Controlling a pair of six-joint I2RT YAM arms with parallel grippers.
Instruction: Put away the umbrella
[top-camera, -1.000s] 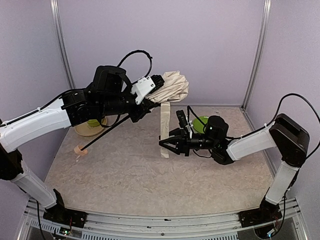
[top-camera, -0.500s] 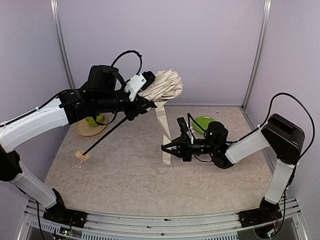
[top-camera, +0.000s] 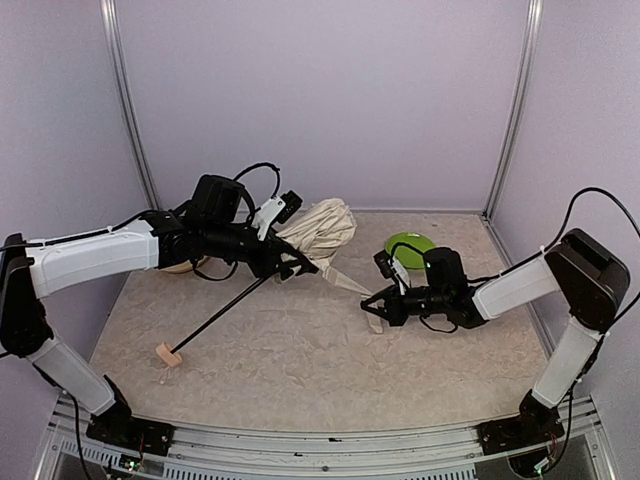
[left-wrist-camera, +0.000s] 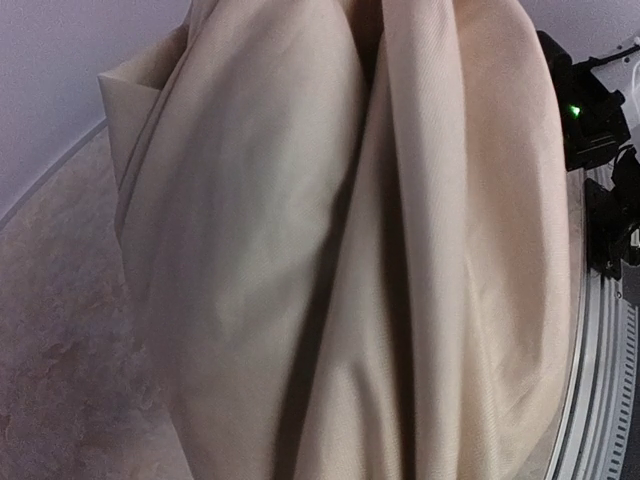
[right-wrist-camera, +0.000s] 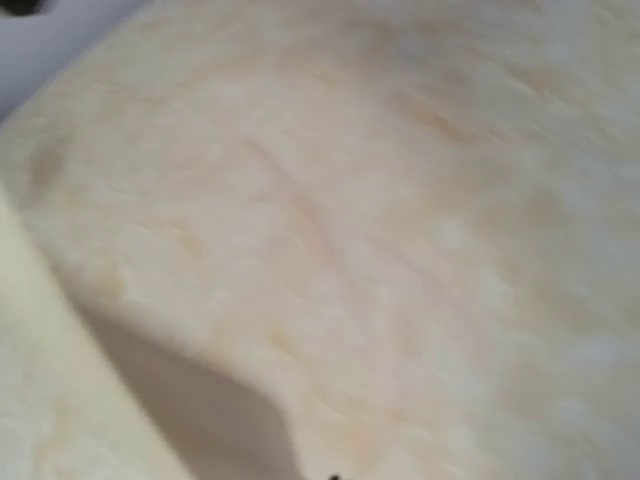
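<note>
Toward the far left of the table (top-camera: 300, 380), the left gripper (top-camera: 287, 262) is clamped on the umbrella (top-camera: 318, 225) just where the black shaft (top-camera: 220, 315) meets the bunched cream canopy. This holds the canopy end up off the surface. The shaft slants down and toward the near left, and its wooden knob (top-camera: 168, 352) hangs above the table. In the left wrist view, folds of cream fabric fill nearly everything and hide the fingers. A cream strap (top-camera: 345, 283) runs from the canopy to the right and nearer, down to the right gripper (top-camera: 376, 304). That gripper sits low over the table right of centre, with its jaws pinched together on the strap's end. The right wrist view is blurred, showing only pale table and a cream edge at the left. A green dish (top-camera: 410, 244) lies just beyond the right gripper, toward the far right.
</note>
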